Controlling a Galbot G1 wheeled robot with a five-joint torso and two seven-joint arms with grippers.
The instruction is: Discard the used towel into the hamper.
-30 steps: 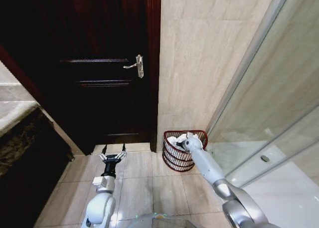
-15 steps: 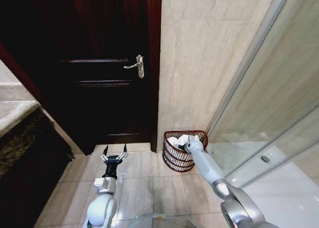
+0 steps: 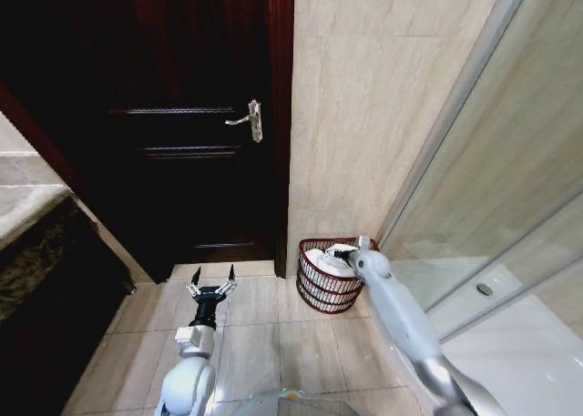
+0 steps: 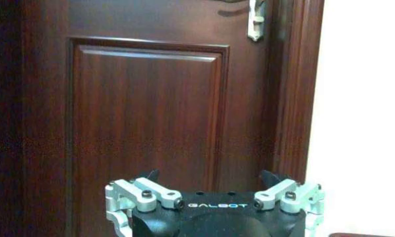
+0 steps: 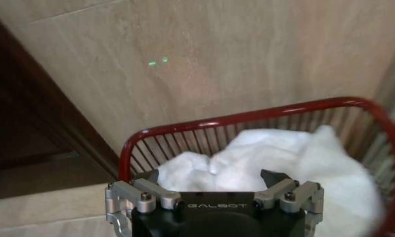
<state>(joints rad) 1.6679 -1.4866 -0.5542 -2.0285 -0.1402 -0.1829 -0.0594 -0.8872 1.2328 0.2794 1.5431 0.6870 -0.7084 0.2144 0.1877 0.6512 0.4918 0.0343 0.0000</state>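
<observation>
Hamper [image 3: 326,275]: stood on the tiled floor [image 3: 264,339] in the corner, close against the beige wall [image 3: 364,116], between the dark door [image 3: 173,125] and the glass shower panel [image 3: 510,188]; rim open upward.
Hamper look: half-round, dark red wire, open bars, narrowing a little toward the base.
Towel [image 5: 283,158]: lay bunched inside the hamper, white, crumpled, heaped up to about rim height, nearer the rim's far side in the right wrist view.
Right tool [image 3: 344,250]: hung at the hamper's rim, on the side toward the shower panel, over the towel; fingers spread apart, nothing between them.
Left tool [image 3: 211,278]: held low over the floor before the door's threshold, well apart from the hamper; fingers spread wide, gripping nothing, pointing at the door.
Edges: door frame just beside the hamper on one side, sloped glass panel near on the other, wall close behind.
Open room: bare floor tiles in front of the hamper and between the two arms; dark cabinet [image 3: 55,289] along the robot's left side narrowed the floor there.
Door handle [image 3: 250,119]: metal lever, high above the left tool.
</observation>
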